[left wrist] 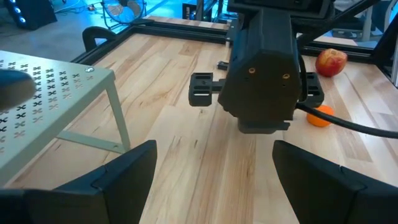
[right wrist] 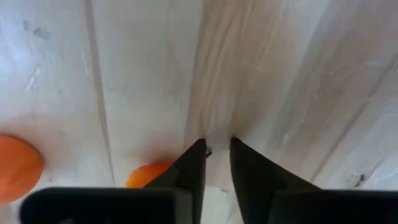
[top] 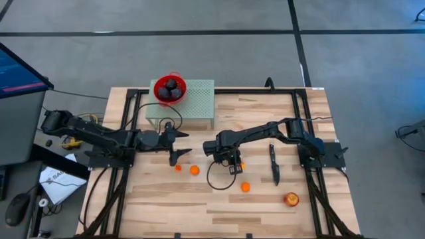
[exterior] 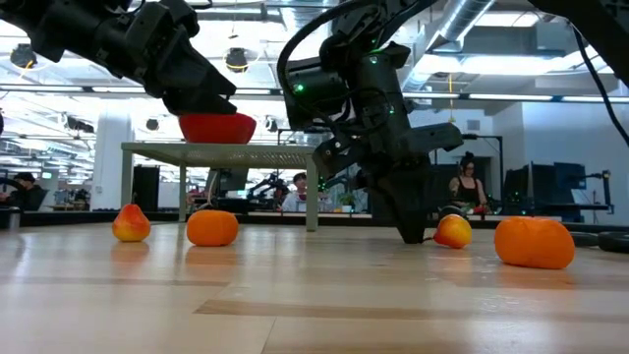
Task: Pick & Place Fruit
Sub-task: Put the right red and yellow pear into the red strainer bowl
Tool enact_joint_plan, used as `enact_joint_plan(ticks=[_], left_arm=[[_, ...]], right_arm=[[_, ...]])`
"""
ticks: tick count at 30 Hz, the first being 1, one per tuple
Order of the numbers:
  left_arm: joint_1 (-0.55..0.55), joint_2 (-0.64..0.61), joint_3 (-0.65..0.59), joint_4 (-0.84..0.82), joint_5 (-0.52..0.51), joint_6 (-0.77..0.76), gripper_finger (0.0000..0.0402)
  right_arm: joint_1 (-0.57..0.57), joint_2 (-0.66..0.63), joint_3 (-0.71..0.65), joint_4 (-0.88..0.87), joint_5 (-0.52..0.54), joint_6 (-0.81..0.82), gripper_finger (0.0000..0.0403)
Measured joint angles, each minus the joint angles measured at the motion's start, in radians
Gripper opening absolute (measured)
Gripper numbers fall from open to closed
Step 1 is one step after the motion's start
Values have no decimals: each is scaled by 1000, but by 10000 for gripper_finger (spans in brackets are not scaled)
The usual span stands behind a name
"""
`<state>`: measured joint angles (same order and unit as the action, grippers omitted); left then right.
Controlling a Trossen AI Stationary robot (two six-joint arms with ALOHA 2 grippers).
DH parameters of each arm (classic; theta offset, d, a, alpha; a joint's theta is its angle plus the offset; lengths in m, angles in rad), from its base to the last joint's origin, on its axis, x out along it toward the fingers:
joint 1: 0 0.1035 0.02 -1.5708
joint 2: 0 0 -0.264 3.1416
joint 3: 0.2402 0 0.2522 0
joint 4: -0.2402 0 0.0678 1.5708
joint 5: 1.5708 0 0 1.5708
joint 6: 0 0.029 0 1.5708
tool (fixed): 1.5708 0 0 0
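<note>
Our right gripper (right wrist: 216,149) pointed down at the table, fingers nearly closed on nothing; beside an orange fruit (right wrist: 149,174), it risked nudging it away. Our left gripper (left wrist: 211,174) waited spread wide.

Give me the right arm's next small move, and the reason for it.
Probably open the fingers and shift the right gripper sideways over the small bright orange round fruit. Its fingers sit nearly closed on nothing, tips at the pale wooden table, with that fruit lying just beside one finger.
</note>
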<state>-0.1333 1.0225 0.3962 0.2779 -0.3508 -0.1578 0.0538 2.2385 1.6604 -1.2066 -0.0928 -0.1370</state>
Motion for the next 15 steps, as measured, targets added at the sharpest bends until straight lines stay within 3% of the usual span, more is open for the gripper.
enact_joint_plan(ticks=[9, 12, 15], left_arm=[[0, 0, 0, 0, 0, -4, 314], [0, 0, 0, 0, 0, -4, 314], [0, 0, 0, 0, 0, -4, 314]], right_arm=[[-14, 10, 40, -81, -28, 126, 2], [-19, 8, 60, -104, -28, 187, 12], [-25, 8, 60, -135, -40, 195, 48]])
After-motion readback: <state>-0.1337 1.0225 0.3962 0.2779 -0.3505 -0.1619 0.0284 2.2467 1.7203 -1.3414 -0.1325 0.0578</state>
